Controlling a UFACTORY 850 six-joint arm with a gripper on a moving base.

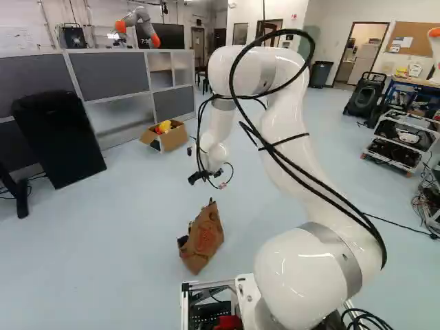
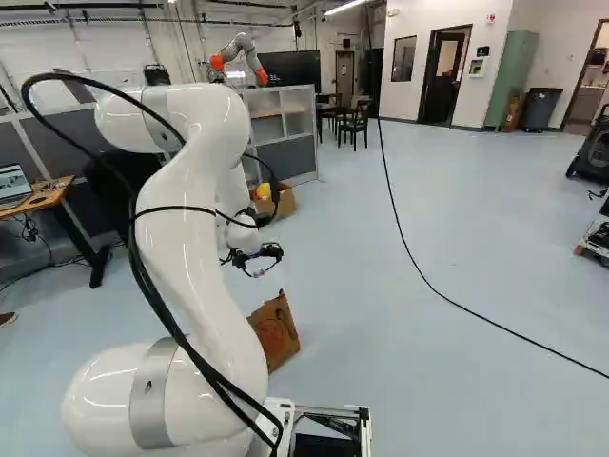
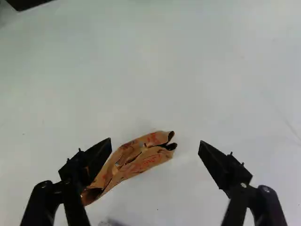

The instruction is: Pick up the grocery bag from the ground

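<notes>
Pale floor (image 1: 124,240) all round, grey partition (image 1: 45,72) behind, open box (image 1: 172,142) by its foot. Arm (image 2: 205,295) rises from the base joint, folds over at the elbow and drops its forearm ahead, wrist low, gripper (image 3: 155,142) hanging over the floor, well above it. Bag (image 1: 203,237): brown paper, on the floor just ahead of the base, upright but leaning, top creased and partly folded in. Seen from the wrist it's a long thin shape, running aslant between the fingers, one end passing behind one finger (image 3: 94,162). Jaws wide apart, nothing between the pads, no contact with the bag that I can see.

Step in hand, my read: line up over the bag, then go down. Offset is toward that finger, so shift the gripper that way until the bag's middle sits in the gap. Turn the wrist so the fingers straddle the thin side; closing as is would catch it on the skew. Come down slow, jaws wide, one finger each side of the top edge. Main risk: a fingertip landing on the paper and crushing or tipping the bag. Go deep enough to take both walls, not just a loose flap, close, then lift straight up. Looks light, so expect it to slide or fold if pushed sideways.
</notes>
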